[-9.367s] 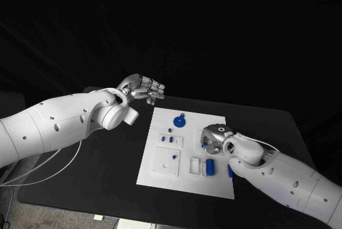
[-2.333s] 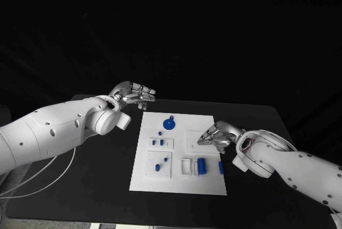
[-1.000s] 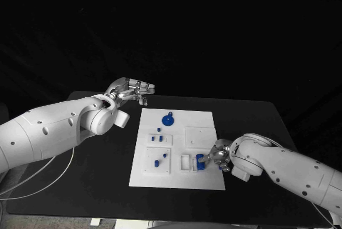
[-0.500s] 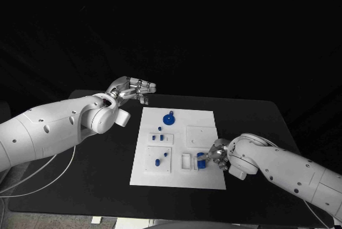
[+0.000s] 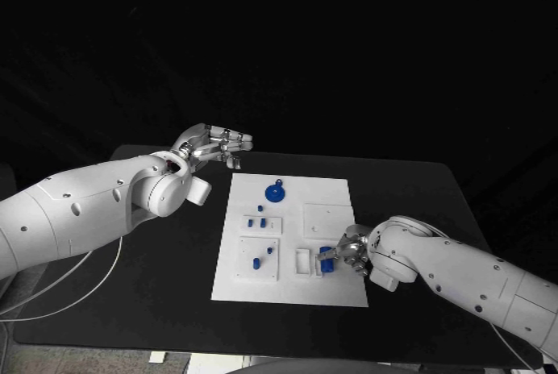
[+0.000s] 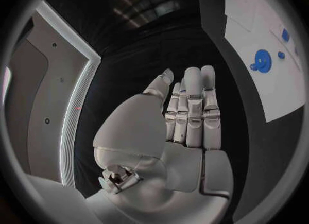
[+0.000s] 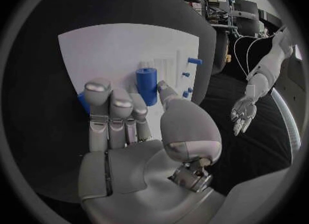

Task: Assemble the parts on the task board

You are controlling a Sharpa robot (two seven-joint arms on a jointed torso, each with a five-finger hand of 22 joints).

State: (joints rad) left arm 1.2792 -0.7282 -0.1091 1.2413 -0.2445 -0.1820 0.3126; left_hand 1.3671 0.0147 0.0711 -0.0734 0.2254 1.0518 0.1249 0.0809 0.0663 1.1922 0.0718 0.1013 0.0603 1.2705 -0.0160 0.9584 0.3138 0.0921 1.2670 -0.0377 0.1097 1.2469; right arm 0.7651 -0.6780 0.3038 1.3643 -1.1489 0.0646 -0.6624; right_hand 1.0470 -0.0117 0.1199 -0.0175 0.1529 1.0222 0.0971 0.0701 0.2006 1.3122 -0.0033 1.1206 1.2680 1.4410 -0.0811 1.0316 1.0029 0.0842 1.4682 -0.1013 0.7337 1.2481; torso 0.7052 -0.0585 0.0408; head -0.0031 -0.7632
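**Right hand at the blue cylinder on the task board**

The blue cylinder [image 7: 147, 85] lies on the white task board [image 5: 326, 189], near its front right corner. The right hand [image 5: 351, 256] is over it, fingertips at the cylinder; whether it grips is unclear. The left hand [image 5: 218, 145] hovers beyond the board's far left corner, fingers extended, holding nothing.

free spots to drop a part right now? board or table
Bare black table right of the task board, beyond the right hand. Bare table also near the front-left corner, beside the board's left edge. On the board, the plain far-right area. Crowded: board's near-right end, where the right hand sits at the blue cylinder.
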